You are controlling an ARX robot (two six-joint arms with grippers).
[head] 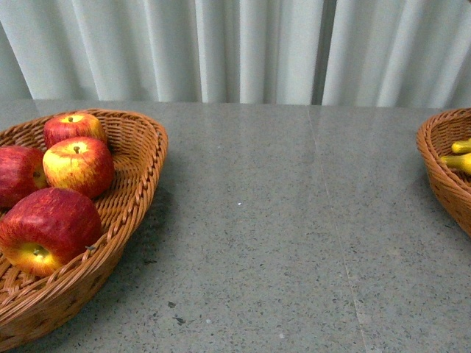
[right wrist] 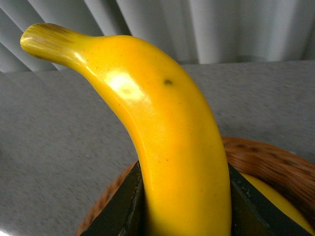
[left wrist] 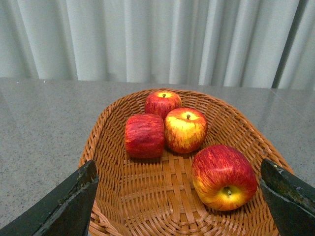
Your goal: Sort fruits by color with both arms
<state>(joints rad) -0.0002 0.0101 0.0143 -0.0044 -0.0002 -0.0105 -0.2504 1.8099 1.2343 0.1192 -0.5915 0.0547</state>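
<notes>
Several red apples with yellow patches (head: 79, 165) lie in a wicker basket (head: 136, 191) at the table's left. In the left wrist view the same apples (left wrist: 224, 176) sit in that basket (left wrist: 147, 196), and my left gripper (left wrist: 179, 196) hangs open above its near end with nothing between the fingers (left wrist: 69, 204). My right gripper (right wrist: 184, 206) is shut on a yellow banana (right wrist: 167, 137) whose brown-tipped end points up. Below it is another wicker basket (right wrist: 275, 162) holding a second banana (right wrist: 278, 201). In the front view banana ends (head: 458, 158) show in the right basket (head: 441, 180). Neither arm shows in the front view.
The grey speckled table (head: 280, 243) stretches between the two baskets. Pale pleated curtains (head: 243, 44) hang along its far edge.
</notes>
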